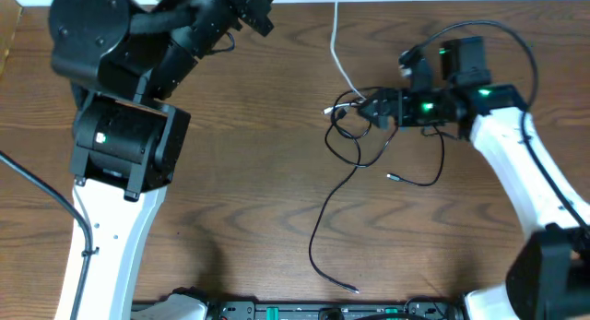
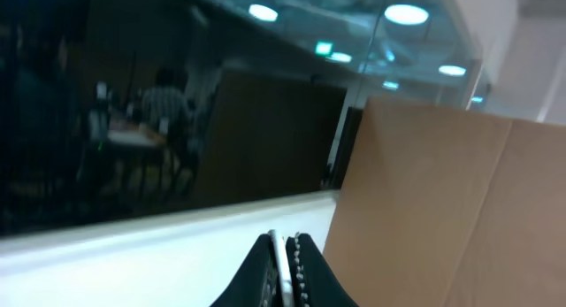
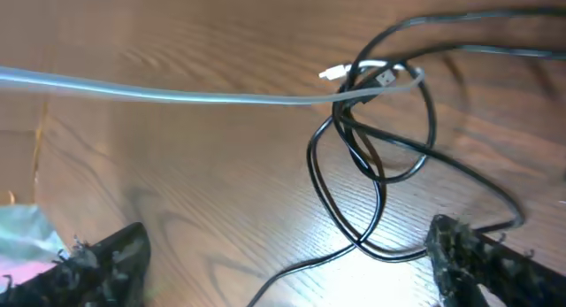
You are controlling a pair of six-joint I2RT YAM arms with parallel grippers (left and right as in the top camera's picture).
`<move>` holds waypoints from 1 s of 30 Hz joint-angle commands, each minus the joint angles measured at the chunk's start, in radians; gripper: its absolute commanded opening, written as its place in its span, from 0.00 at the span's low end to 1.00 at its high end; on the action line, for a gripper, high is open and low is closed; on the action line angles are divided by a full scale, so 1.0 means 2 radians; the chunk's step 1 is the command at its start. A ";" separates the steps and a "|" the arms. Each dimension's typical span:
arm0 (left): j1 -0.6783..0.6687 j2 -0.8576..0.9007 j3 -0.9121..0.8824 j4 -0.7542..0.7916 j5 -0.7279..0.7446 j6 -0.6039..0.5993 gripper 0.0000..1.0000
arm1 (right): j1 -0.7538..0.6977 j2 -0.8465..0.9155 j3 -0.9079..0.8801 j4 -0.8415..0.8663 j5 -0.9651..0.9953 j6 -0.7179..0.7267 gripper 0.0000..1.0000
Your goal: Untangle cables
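Separating the cables calls for a grip on one strand only.

Overhead view: the right gripper [image 1: 373, 108] stands at the knot [image 1: 355, 112], right of frame centre, jaws apart and nothing held. The white cable [image 1: 336, 43] runs from the top edge down into the knot. One black cable [image 1: 318, 228] loops there and trails to the lower centre of the table [image 1: 230, 191]. The left gripper [image 1: 261, 14] is raised at the top of the frame, well apart from the knot.

Left wrist view: its fingers [image 2: 261, 272] are pressed together. A pale strip between them may be the white cable, but this cannot be confirmed.

Right wrist view: the right fingers [image 3: 97, 263] sit at the lower corners, wide apart, with the black loops between and above them.

Procedure: lower onto a black loop where it lies clear of the white strand, close fully, then draw it toward the lower edge.

Count: three cables, one white and two black; one white plug [image 3: 330, 74] visible; two grippers.
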 commanded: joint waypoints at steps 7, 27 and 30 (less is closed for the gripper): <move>0.002 -0.013 0.002 0.051 -0.003 -0.014 0.07 | 0.019 0.088 0.002 0.031 0.130 0.133 0.80; 0.075 -0.014 0.002 -0.005 -0.054 -0.015 0.08 | -0.020 0.094 0.007 -0.056 0.282 0.129 0.72; 0.075 -0.016 0.002 -0.006 -0.054 -0.031 0.08 | -0.024 0.079 0.022 -0.015 0.173 0.070 0.76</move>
